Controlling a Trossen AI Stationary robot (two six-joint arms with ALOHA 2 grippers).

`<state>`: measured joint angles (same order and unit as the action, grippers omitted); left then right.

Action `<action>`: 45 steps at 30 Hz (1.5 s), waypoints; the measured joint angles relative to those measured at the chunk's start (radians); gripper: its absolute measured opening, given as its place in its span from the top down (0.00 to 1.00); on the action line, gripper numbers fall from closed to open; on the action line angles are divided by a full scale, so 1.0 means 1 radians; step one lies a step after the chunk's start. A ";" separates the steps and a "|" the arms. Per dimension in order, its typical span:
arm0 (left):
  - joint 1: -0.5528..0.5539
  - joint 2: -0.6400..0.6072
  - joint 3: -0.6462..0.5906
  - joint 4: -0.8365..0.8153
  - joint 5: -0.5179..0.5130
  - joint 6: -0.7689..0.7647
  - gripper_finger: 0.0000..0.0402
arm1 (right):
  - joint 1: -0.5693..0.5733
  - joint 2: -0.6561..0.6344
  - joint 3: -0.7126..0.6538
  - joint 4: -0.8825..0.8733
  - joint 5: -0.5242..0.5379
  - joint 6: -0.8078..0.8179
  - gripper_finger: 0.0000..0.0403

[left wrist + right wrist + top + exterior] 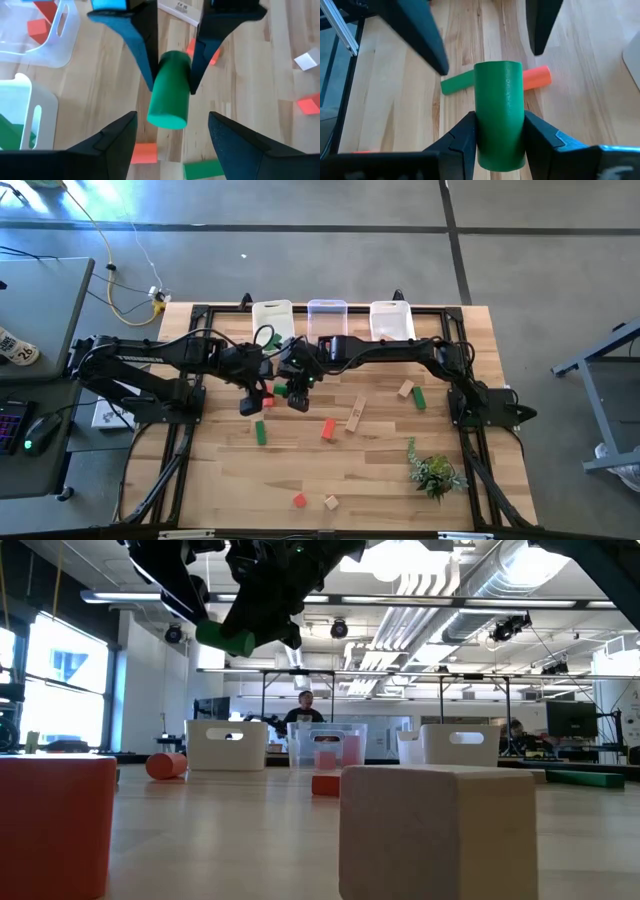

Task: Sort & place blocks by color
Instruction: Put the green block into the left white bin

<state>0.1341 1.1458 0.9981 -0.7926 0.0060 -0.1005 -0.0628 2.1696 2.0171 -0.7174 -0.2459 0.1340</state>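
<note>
One green cylinder (pixel 500 112), lifted above mid-table, is sitting clamped crosswise between the right claw's (pixel 499 137) fingers. Its long axis is pointing toward the left claw (pixel 172 132), whose fingers are standing wide, flanking the cylinder's free end without touching. Both claws are meeting just before the bins (pixel 272 318); the right alone is gripping.
</note>
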 joint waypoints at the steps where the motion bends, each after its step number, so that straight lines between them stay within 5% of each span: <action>1: 0.000 0.000 0.000 0.006 0.001 0.000 0.40 | 0.000 0.000 0.000 0.004 0.000 0.000 0.73; 27: 0.000 0.000 0.001 0.002 -0.056 0.025 0.37 | 0.006 0.001 0.076 -0.001 0.080 0.023 0.73; 45: 0.005 0.000 0.000 0.042 -0.092 0.060 0.50 | 0.006 -0.002 0.076 -0.006 0.082 0.022 0.73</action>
<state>0.1390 1.1461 0.9977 -0.7509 -0.0861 -0.0410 -0.0570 2.1677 2.0933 -0.7231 -0.1642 0.1562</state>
